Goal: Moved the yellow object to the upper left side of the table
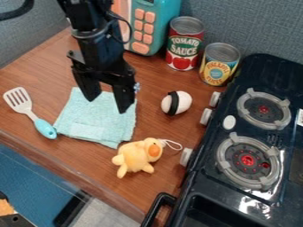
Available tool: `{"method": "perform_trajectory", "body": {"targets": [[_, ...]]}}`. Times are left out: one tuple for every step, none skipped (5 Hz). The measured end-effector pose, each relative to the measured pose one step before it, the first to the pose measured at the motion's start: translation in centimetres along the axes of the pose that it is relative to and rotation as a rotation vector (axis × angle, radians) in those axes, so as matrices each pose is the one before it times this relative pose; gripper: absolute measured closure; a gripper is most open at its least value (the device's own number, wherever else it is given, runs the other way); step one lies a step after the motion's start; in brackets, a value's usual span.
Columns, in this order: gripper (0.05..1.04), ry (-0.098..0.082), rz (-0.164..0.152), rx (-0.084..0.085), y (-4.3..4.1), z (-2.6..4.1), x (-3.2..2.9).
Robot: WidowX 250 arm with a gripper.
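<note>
While the gripper (108, 104) hangs open, blue cloth (83, 119) beside yellow plush (135, 158), spatula (45, 128) and stove (219, 188) around

Tool (106, 104) downward; fingers apart

On the table (151, 82), as you are facing it in the camera view, the cloth (98, 126) is lying towards the left, the spatula (31, 111) is resting just beside its left edge, and the plush toy (137, 156) is lying before its right front corner. To your right the stove (269, 73) is standing with one burner behind the other, while the ball (181, 101) is sitting between cloth and stove, behind the toy. Further back, you are seeing two cans (185, 43) standing behind the ball, with the toy microwave (148, 27) standing to their left.
</note>
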State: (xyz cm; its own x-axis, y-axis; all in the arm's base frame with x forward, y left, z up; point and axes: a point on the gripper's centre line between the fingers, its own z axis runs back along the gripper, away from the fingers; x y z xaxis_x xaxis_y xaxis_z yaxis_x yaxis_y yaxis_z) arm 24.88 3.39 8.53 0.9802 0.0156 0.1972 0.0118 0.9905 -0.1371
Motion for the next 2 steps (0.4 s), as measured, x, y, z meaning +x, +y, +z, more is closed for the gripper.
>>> {"method": "perform_trajectory", "body": {"targets": [[0.085, -0.0224, -0.059, -0.0122, -1.726, 0.8, -0.776], [0.085, 0.0369, -0.076, 0.0065, -1.65, -0.918, -0.805]]}}
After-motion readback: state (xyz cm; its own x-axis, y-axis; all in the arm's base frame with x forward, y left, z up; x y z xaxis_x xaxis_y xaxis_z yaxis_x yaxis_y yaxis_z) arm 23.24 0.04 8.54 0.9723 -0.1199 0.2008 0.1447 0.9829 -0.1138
